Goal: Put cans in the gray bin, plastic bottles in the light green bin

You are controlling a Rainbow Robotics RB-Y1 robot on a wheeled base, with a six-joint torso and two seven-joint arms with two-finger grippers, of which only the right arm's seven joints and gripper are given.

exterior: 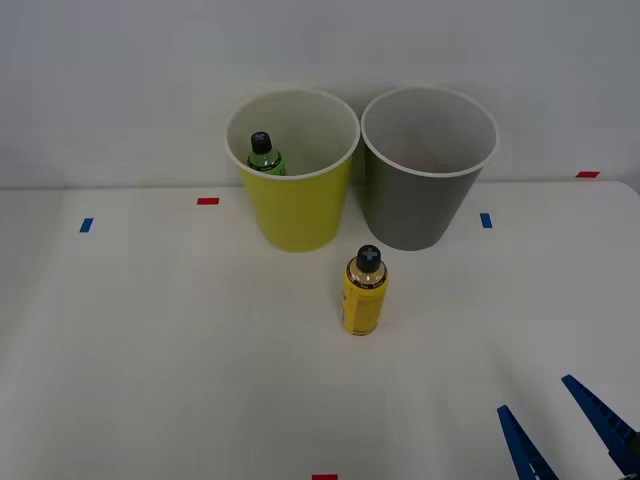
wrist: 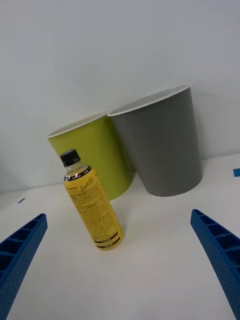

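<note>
**Yellow bottle upright on the table, green one already in the lime bin**

The yellow bottle (exterior: 365,292) stands upright on the white table (exterior: 150,380), just in front of the gap between the two bins and apart from both. Nothing lies between it and the right gripper (exterior: 565,425), which sits low at the near right of the front view with its blue ribbed fingers (wrist: 220,255) spread wide and holding nothing. In the wrist view the bottle stands between the two fingers but well beyond them.

The light green bin (exterior: 295,215) and the gray bin (exterior: 415,205) stand side by side at the back of the table, against a plain pale wall, their white rims nearly touching. Both are round, tapered and smooth-walled. The green bottle (exterior: 264,155) stands inside the light green bin, against its left wall, black cap up. The gray bin's pale inside looks bare as far as the front view reaches.

The yellow bottle has a black screw cap, a gold neck and a glossy printed label. Small red tape marks (exterior: 207,201) and blue tape marks (exterior: 486,220) dot the table around the bins.
</note>
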